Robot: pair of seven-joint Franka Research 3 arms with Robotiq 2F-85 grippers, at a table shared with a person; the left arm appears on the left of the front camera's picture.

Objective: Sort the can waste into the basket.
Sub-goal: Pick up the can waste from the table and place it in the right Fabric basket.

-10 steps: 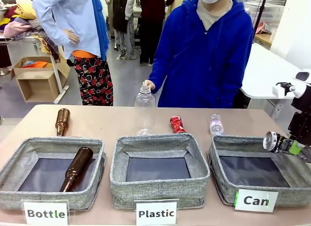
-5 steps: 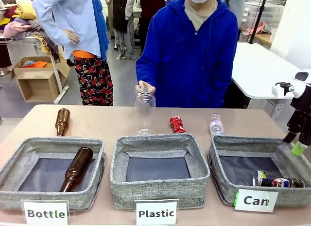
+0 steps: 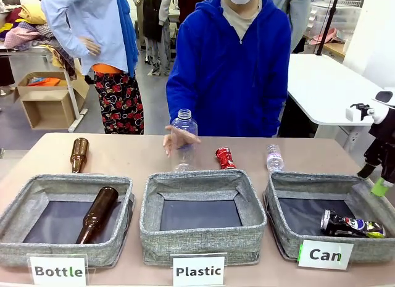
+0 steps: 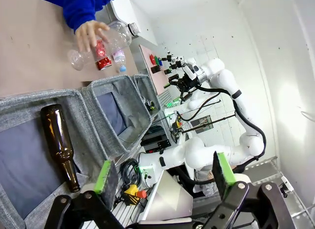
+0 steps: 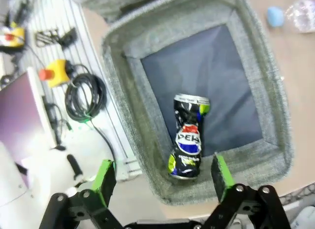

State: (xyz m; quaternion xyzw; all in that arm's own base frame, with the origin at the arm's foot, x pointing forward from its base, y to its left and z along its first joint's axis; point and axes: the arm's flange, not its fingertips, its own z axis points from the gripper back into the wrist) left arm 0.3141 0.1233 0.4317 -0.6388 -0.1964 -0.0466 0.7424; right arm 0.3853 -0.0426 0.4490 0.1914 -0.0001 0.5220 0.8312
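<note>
Three grey woven baskets sit in a row along the near side of the tan table, and a person in a blue hoodie stands across from you.

Your left gripper is spread wide with nothing between its green pads. Its wrist camera looks over the leftmost basket.

At far left, the Bottle basket holds one brown glass bottle lying on its dark floor. A second brown bottle lies on the table just behind that basket.

In the middle is the Plastic basket. Behind it, the person's open hand is at a tall clear plastic bottle standing upright on the table.

Just right of that, the crushed red can lies on the table, close to the Plastic basket's far right corner. Further right, a small clear bottle lies behind the next basket.

At right, the Can basket holds the black-blue can, which lies on its side near the front right corner.

Your right gripper hovers above that basket's right side, its fingers wide apart and holding nothing, with the can directly below.
</note>
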